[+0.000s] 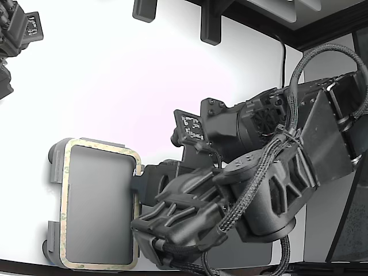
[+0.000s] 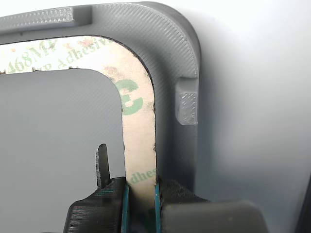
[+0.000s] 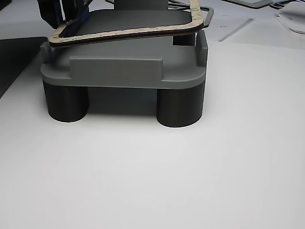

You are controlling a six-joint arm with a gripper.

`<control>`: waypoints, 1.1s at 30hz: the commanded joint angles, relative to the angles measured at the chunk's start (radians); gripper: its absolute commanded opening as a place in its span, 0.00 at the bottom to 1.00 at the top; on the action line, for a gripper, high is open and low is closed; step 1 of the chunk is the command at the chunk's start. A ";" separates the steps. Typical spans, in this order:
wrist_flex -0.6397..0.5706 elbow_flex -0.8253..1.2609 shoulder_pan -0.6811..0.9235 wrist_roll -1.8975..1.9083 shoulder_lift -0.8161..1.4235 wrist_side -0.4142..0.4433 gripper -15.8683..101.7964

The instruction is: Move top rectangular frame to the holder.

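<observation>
In the lower left of the exterior view, the beige rectangular frame (image 1: 101, 150) sits over the light grey holder (image 1: 55, 167), its outline following the tray's rim, on a white desk (image 1: 115, 69). The dark robot arm (image 1: 259, 172) fills the centre and right of that picture and reaches toward the frame's right-hand edge.

In the wrist view the gripper (image 2: 141, 201) appears at the bottom centre. Its two dark fingers (image 2: 97, 208) are closed on one straight side of the frame (image 2: 138, 136), with teal pads pressed against either edge of the strip. Green printed lettering shows on the frame's tan surface. The frame's rounded corner lies just inside the holder's raised grey wall (image 2: 184, 73), near a small square tab (image 2: 187, 108).

In the other view, taken low from the side, the holder (image 3: 119, 71) stands on round dark feet (image 3: 180, 107) in the upper half of the picture. The frame (image 3: 124, 33) lies tilted above the tray, its right end raised above the holder's rim, its left end low near the tray's left edge.
</observation>
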 commanded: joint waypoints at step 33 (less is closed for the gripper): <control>0.005 -0.017 -0.018 0.008 -0.015 -0.014 0.05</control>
